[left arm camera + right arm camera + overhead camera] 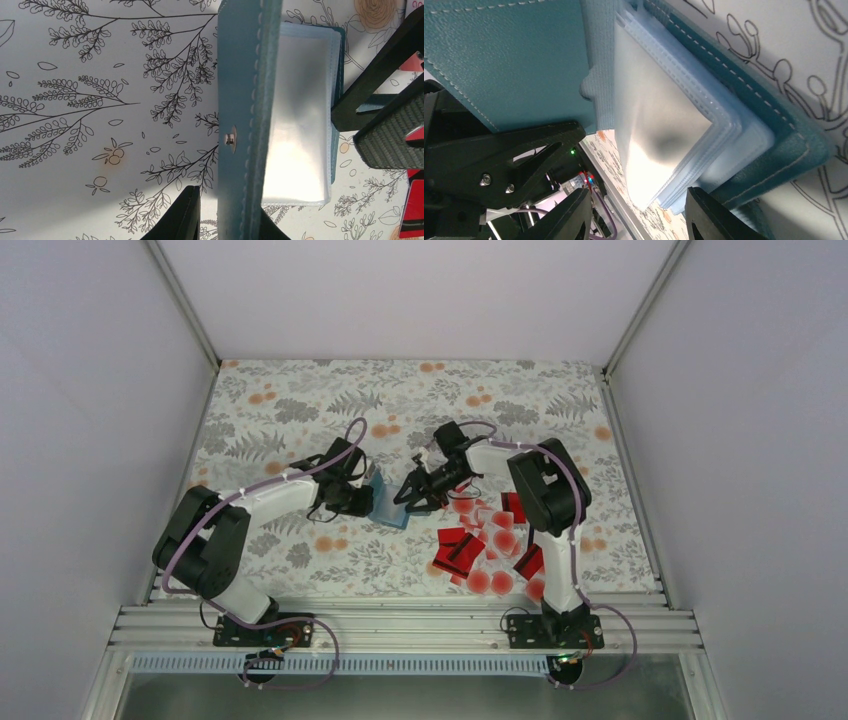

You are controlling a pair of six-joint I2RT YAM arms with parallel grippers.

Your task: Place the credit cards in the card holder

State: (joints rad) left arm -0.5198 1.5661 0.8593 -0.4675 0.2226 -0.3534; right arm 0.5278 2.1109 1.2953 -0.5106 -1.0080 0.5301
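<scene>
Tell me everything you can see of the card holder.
The card holder is a teal, leather-looking wallet with pale stitching and a small metal snap. It sits opened between the two arms, one cover raised, baring a stack of clear plastic sleeves that look empty. The left tool straddles the raised cover, and the right tool straddles the corner of the sleeves.

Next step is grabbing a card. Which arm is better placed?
Right, likely. The credit cards lie on its side, near its base. The left gripper straddles the open cover of the card holder and looks set to steady it.
</scene>
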